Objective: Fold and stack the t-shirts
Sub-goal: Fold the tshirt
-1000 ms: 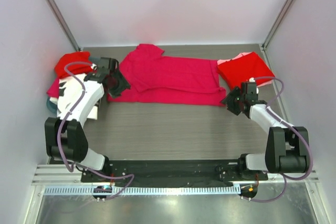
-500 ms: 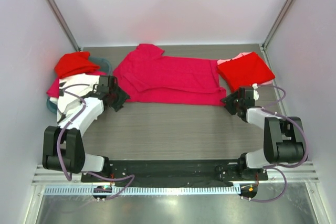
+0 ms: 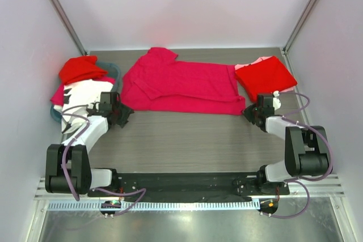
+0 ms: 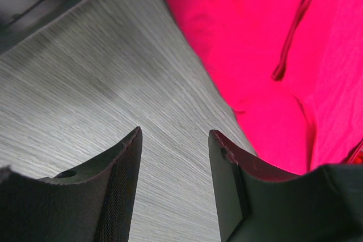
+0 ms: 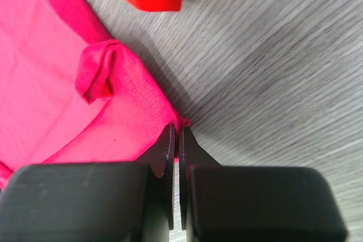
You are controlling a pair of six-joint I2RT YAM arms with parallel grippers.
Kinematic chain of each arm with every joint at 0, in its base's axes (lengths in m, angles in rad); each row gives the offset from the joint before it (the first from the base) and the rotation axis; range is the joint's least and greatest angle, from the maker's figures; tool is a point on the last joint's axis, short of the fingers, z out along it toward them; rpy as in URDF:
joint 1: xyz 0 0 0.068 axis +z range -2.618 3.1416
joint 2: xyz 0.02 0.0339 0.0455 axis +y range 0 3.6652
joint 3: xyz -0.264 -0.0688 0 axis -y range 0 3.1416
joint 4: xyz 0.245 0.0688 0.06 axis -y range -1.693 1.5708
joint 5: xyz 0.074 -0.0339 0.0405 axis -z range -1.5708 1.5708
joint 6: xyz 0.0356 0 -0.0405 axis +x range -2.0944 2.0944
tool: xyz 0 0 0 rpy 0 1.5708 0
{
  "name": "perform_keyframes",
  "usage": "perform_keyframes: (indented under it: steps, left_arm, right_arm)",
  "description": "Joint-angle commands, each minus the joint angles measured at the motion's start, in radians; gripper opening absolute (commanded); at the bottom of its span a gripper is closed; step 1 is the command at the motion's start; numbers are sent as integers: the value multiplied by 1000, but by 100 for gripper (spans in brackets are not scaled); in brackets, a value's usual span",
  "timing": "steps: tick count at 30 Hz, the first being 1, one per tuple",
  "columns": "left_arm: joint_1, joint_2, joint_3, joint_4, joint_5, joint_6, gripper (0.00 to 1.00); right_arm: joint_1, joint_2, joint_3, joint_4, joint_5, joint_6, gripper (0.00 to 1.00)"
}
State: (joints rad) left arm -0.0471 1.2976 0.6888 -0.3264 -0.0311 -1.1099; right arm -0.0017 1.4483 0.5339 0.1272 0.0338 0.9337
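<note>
The crimson shirt lies spread flat on the table, toward 12 o'clock from the arms. Our right gripper is clenched at the shirt's 4 o'clock hem corner. We cannot tell if cloth is really between the jaws; perhaps only a thin edge. Our left gripper stands half open just beside the 8 o'clock corner, grasping nothing. To fold well, we should take both corners deeply, then carry them together toward 12 o'clock, keeping the hem straight.
</note>
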Motion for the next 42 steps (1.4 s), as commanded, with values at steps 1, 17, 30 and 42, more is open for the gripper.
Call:
perform_keyframes:
  steps: [1,17,30,42]
  left_arm:
    - [4,-9,-49,102,-38,-48,51]
    - [1,100,-150,445,-204,-197,50]
    - [3,248,-66,457,-277,-206,38]
    - [3,143,9,258,-385,-104,0]
  right_arm:
    - [0,-60,5,-41,40,-62,1]
    - [-34,-98,-52,-35,-87,-99,1]
    - [-34,-120,-60,-29,-109,-85,1]
    - [-35,-163,-19,-121,-92,-101,1]
